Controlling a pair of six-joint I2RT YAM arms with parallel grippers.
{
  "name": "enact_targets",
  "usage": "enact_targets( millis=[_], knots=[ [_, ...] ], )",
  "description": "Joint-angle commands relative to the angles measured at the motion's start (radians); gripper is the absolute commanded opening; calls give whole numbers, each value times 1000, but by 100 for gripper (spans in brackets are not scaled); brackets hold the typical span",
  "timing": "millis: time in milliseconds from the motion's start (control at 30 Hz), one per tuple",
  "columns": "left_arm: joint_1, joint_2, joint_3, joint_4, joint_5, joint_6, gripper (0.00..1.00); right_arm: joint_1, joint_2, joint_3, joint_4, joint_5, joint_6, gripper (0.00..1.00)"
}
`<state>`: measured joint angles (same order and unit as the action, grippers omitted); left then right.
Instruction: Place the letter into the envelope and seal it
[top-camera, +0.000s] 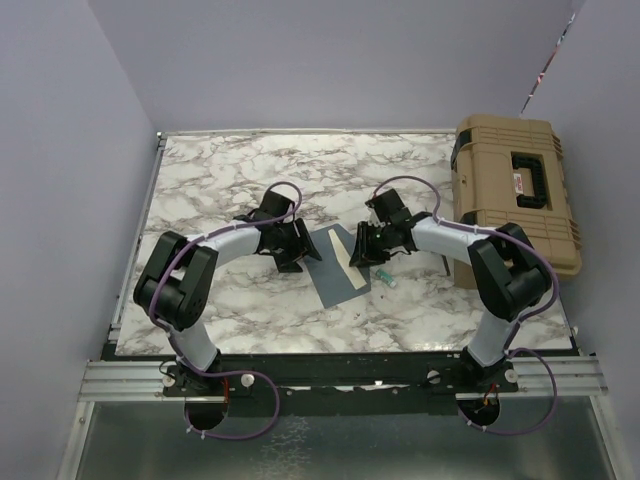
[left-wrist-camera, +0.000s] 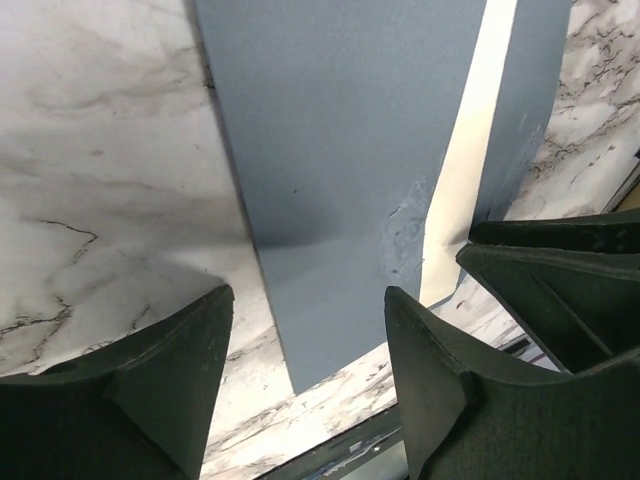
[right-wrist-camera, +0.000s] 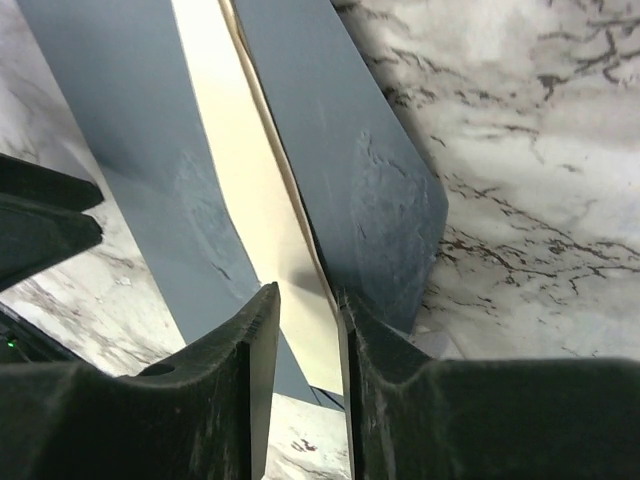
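The slate-blue envelope (top-camera: 333, 272) lies flat mid-table between both arms. In the left wrist view its body (left-wrist-camera: 340, 150) fills the middle and its flap (left-wrist-camera: 530, 100) stands off to the right. Between them runs a pale cream strip (left-wrist-camera: 465, 160), the letter as far as I can tell. My left gripper (left-wrist-camera: 308, 292) hovers open over the envelope's left edge, holding nothing. My right gripper (right-wrist-camera: 308, 295) stands open by a narrow gap above the cream strip (right-wrist-camera: 240, 180). The flap's edge (right-wrist-camera: 350, 170) runs along the inner side of its right finger (right-wrist-camera: 390, 380).
A tan tool case (top-camera: 515, 195) sits at the table's right edge, close behind the right arm. A small greenish object (top-camera: 386, 281) lies just right of the envelope. The two grippers are close together; the right one's fingers (left-wrist-camera: 560, 270) show in the left wrist view.
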<state>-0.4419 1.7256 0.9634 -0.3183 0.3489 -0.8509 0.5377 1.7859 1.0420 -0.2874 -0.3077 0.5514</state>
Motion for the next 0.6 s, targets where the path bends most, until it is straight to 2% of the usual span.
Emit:
enact_targets(
  millis=[0, 100, 200, 367, 467, 567],
  knots=[
    [-48, 58, -81, -112, -108, -6, 62, 6, -37, -38, -29, -24, -23, 37],
    [-77, 68, -96, -98, -105, -36, 54, 6, -50, -63, -24, -35, -24, 40],
    [-98, 80, -106, -77, -106, -65, 47, 7, -50, -86, -10, -49, -23, 39],
    [-131, 101, -106, -33, -105, -104, 40, 8, -32, -112, 36, -100, -8, 21],
    [-138, 109, -101, -20, -109, -115, 39, 8, -23, -123, 63, -124, 5, 15],
    [-139, 108, -101, -17, -118, -120, 39, 8, -19, -127, 73, -133, 8, 14]
  ],
)
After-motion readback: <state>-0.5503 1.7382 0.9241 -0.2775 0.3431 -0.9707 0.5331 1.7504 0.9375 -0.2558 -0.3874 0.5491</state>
